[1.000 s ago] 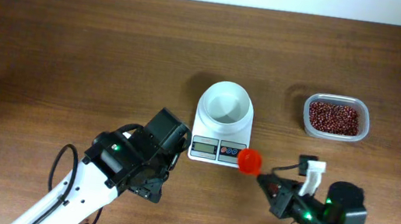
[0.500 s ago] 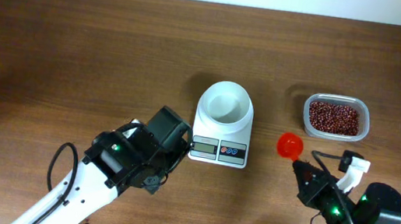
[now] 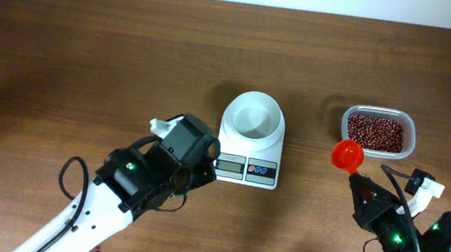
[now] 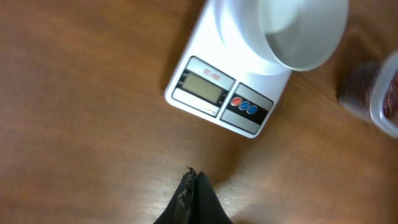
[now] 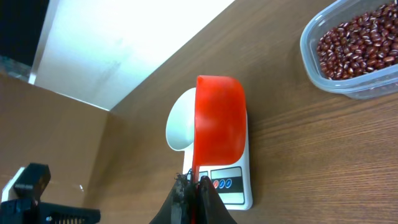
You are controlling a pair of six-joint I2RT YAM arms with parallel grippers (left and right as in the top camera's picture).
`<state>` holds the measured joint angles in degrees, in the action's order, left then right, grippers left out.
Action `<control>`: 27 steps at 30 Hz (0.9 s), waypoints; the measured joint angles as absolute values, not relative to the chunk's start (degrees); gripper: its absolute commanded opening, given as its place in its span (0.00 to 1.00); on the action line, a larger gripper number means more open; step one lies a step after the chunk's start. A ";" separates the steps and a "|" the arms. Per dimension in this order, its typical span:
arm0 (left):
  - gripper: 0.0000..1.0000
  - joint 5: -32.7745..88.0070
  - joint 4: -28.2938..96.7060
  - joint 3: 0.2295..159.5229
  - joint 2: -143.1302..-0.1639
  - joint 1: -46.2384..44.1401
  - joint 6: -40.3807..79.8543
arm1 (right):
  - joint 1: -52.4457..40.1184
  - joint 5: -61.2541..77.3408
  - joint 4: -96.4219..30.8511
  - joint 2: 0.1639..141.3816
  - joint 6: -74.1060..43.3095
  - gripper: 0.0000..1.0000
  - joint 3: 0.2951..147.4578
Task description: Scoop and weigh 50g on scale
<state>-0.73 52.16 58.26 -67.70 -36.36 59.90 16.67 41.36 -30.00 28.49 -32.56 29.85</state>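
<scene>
White scale (image 3: 245, 169), white bowl (image 3: 253, 117); red scoop (image 3: 347, 154); dark-red beans (image 3: 375, 132); brown wood-grain table (image 3: 85, 53).

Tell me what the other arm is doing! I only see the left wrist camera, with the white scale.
Observer: The right end effector is shut on the handle of a red plastic scoop.
Operator: Where is the scoop?
Observer: Overhead, it hangs by the near corner of the clear rectangular plastic tub, on the side facing the small white digital scale.
Operator: What's in the tub? It's blurry here.
Observer: Small dark red beans cover its bottom.
</scene>
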 measured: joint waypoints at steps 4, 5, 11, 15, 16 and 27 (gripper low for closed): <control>0.00 -0.78 46.98 58.26 -67.77 -38.65 48.58 | 16.93 42.19 -30.00 28.49 -32.56 0.04 29.87; 0.00 -0.75 45.89 58.26 -67.90 -39.55 45.54 | 16.93 42.22 -30.00 28.49 -32.56 0.04 29.87; 0.00 -0.73 40.60 58.26 -71.90 -44.66 28.91 | 16.93 42.63 -30.00 28.49 -32.53 0.04 29.89; 0.00 -0.99 36.60 58.26 -77.32 -47.29 23.59 | 16.95 42.78 -30.00 28.49 -32.53 0.04 29.89; 0.00 -1.69 35.44 58.26 -80.09 -48.12 22.55 | 16.97 42.81 -30.00 28.49 -32.53 0.04 29.89; 0.00 -12.34 29.43 58.24 -94.72 -49.12 18.11 | 16.97 42.78 -29.95 28.49 -32.56 0.04 29.89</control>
<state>-12.34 29.43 58.24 -94.72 -49.12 18.11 16.97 42.78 -29.95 28.49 -32.56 29.89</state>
